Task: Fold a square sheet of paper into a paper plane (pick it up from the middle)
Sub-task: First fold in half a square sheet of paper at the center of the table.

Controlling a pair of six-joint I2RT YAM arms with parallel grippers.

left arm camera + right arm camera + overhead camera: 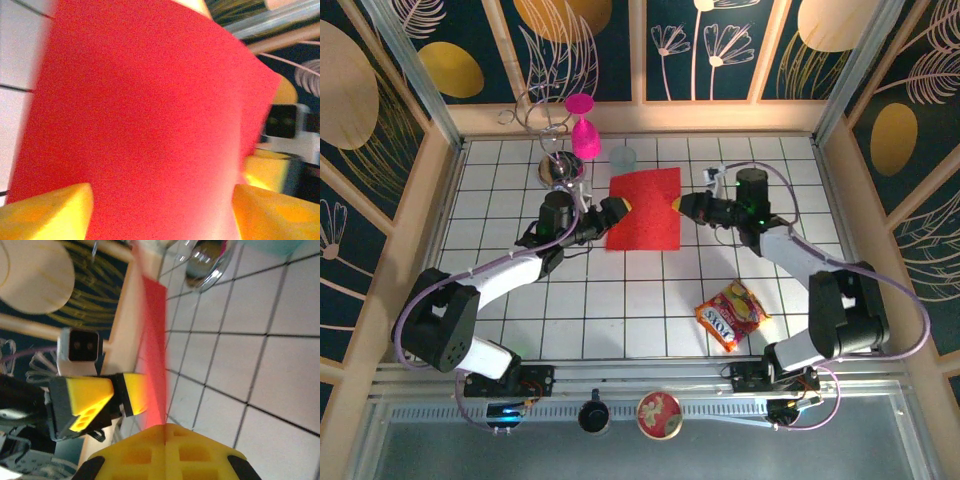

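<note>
The square sheet of paper is bright red and sits over the middle tiles, looking flat. My right gripper is at its right edge. In the right wrist view its jaws are pressed together on the sheet's edge, which runs away from them edge-on. My left gripper is at the sheet's left edge. In the left wrist view its yellow fingers stand wide apart, with the red sheet spread between and beyond them. The paper plane is out of view.
A pink goblet, a clear cup and a shiny metal piece stand behind the sheet at the back. A red-and-yellow snack packet lies front right. Wooden walls enclose the tiled table.
</note>
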